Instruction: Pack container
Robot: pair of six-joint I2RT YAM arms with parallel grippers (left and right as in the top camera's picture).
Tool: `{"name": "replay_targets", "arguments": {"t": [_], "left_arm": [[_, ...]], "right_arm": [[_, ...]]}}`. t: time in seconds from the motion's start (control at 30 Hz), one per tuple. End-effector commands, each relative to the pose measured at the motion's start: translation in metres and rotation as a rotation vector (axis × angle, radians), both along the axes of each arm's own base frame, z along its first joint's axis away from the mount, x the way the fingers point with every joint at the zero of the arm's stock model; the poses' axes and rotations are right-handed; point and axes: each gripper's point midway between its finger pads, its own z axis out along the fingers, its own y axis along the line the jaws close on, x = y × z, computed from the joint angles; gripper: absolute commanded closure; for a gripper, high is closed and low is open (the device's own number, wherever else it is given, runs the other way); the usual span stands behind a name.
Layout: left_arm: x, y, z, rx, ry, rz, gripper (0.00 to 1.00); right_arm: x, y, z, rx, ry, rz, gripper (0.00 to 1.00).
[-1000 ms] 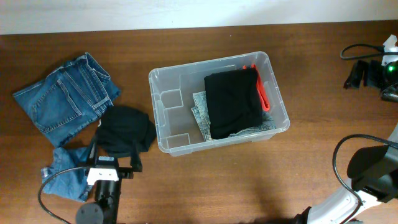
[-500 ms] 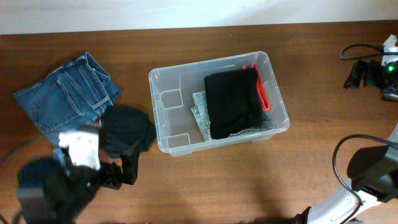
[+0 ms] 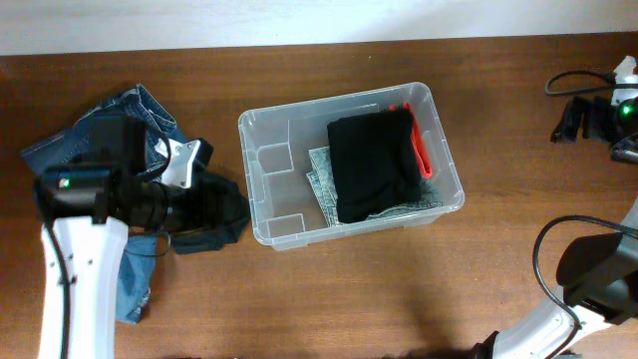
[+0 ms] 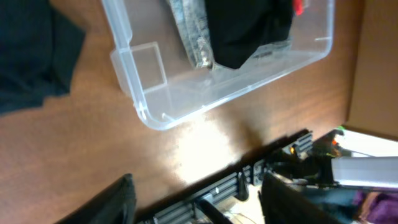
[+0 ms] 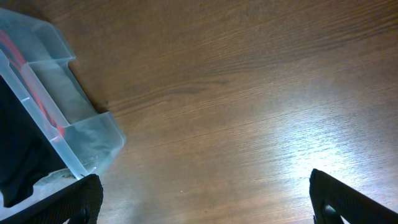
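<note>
Packing looks partly done: you have a black garment (image 3: 374, 165), a grey patterned cloth (image 3: 324, 179) and something red (image 3: 424, 155) inside the container (image 3: 339, 97), which sits mid-table. Jeans (image 3: 140, 105) and another black top (image 3: 224, 214) lie outside it, to one side. The tub is clear plastic, round-cornered and rimmed. Your left gripper (image 4: 196, 190) has its jaws wide apart and empty, and so does the right gripper (image 5: 202, 190).

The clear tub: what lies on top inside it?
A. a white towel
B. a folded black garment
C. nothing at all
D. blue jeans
B: a folded black garment covers the right part of the tub, while the jeans lie outside it.
</note>
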Motion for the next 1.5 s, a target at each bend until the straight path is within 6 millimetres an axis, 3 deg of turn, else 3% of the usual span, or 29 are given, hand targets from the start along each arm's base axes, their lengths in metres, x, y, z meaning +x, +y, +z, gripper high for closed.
{"name": "replay_targets", "arguments": {"t": [0.0, 0.1, 0.2, 0.37, 0.6, 0.8, 0.93, 1.03, 1.17, 1.47], "left_arm": [[-0.002, 0.004, -0.014, 0.069, 0.073, -0.015, 0.72], [-0.011, 0.012, -0.027, 0.2, 0.131, 0.011, 0.99], [-0.018, 0.008, -0.03, 0.273, 0.144, 0.006, 0.99], [-0.028, -0.022, -0.032, 0.291, 0.128, -0.077, 0.99], [-0.047, -0.047, -0.044, 0.334, 0.167, -0.107, 0.99], [-0.054, -0.08, -0.07, 0.324, 0.146, -0.162, 0.99], [-0.052, -0.083, -0.087, 0.329, 0.142, -0.157, 0.99], [-0.046, -0.073, -0.1, 0.389, 0.136, -0.105, 0.99], [-0.036, -0.064, -0.105, 0.443, 0.093, -0.076, 0.99], [-0.03, -0.068, -0.111, 0.442, 0.083, -0.074, 0.99]], "right_arm": [[-0.001, 0.0, 0.003, -0.009, -0.007, 0.0, 0.02], [-0.001, 0.0, 0.003, -0.009, -0.007, 0.0, 0.02], [-0.001, 0.0, 0.003, -0.009, -0.007, 0.0, 0.02], [-0.001, 0.0, 0.003, -0.01, -0.007, 0.0, 0.02], [-0.001, 0.0, 0.003, -0.009, -0.007, 0.0, 0.02], [-0.001, 0.0, 0.003, -0.009, -0.007, 0.0, 0.02], [-0.001, 0.0, 0.003, -0.009, -0.007, 0.0, 0.02], [-0.001, 0.0, 0.003, -0.009, -0.007, 0.0, 0.02], [-0.001, 0.0, 0.003, -0.01, -0.007, 0.0, 0.02], [-0.001, 0.0, 0.003, -0.009, -0.007, 0.0, 0.02]]}}
